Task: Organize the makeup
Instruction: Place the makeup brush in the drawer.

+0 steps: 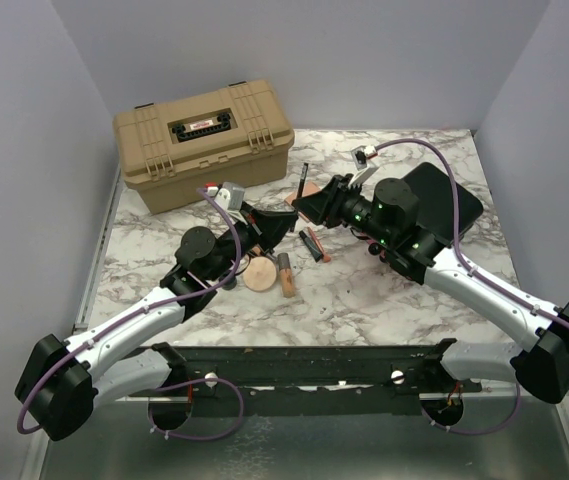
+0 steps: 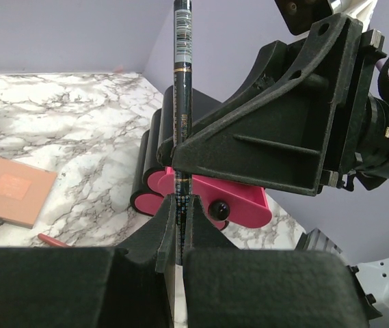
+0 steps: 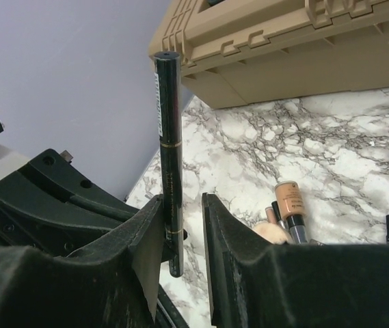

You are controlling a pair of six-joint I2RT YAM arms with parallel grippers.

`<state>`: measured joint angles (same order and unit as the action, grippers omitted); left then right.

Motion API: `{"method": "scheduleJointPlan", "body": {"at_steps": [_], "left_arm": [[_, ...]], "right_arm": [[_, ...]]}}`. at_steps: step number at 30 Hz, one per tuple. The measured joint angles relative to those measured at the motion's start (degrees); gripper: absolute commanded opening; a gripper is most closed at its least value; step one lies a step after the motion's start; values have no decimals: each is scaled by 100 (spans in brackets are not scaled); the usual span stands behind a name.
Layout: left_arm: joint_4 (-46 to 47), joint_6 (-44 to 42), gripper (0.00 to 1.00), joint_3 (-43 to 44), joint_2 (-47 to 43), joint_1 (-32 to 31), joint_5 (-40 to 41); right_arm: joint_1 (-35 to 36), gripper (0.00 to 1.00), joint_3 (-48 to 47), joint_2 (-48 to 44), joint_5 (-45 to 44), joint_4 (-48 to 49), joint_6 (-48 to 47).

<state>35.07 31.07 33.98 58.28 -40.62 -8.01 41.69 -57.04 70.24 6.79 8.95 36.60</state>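
A slim black makeup pencil (image 2: 182, 82) stands upright, and my left gripper (image 2: 180, 203) is shut on its lower end. My right gripper (image 3: 182, 205) is open around the same pencil (image 3: 168, 137). The pencil rests against its left finger, with a gap to the right finger. From above, both grippers meet mid-table at the pencil (image 1: 304, 178). On the marble lie a round peach compact (image 1: 260, 273), a copper tube (image 1: 285, 273), a black tube, a red stick and a flat copper-pink compact (image 2: 13, 188).
A tan latched toolbox (image 1: 204, 140) stands at the back left. The black box (image 1: 449, 205) lies at the right behind the right arm, its pink drawer (image 2: 242, 205) pulled out just beyond the grippers.
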Motion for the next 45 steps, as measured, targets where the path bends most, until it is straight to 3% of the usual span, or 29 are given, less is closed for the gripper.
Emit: {"method": "scheduleJointPlan", "body": {"at_steps": [2, 7, 10, 14, 15, 20, 30, 38, 45], "left_arm": [[2, -2, 0, 2, 0, 0, -31], [-15, 0, 0, 2, 2, 0, -46], [-24, 0, 1, 2, 2, 0, -50], [-31, 11, 49, 2, 13, 0, -46], [-22, 39, 55, 2, 17, 0, -44], [48, 131, 67, 2, 61, -2, -44], [107, 133, 69, 11, 455, -2, -269], [125, 87, 67, 483, 1961, -411, -424], [133, -4, 66, 1545, 3067, -839, -474]], "right_arm": [[0, 30, 0, 2, 37, 4, 0], [0, 13, 0, 37, 157, 44, -4], [0, 12, -2, 37, 166, 42, -33], [0, 4, -20, 37, 164, 2, -87], [0, 3, -33, 37, 164, -22, -107], [0, 3, -203, 35, -72, -404, -214], [0, 2, -702, -420, -1805, -2269, -1163], [-107, 1, -1106, -874, -3189, -3777, -2024], [-481, 1, -1196, -868, -3609, -4905, -2435]]}}
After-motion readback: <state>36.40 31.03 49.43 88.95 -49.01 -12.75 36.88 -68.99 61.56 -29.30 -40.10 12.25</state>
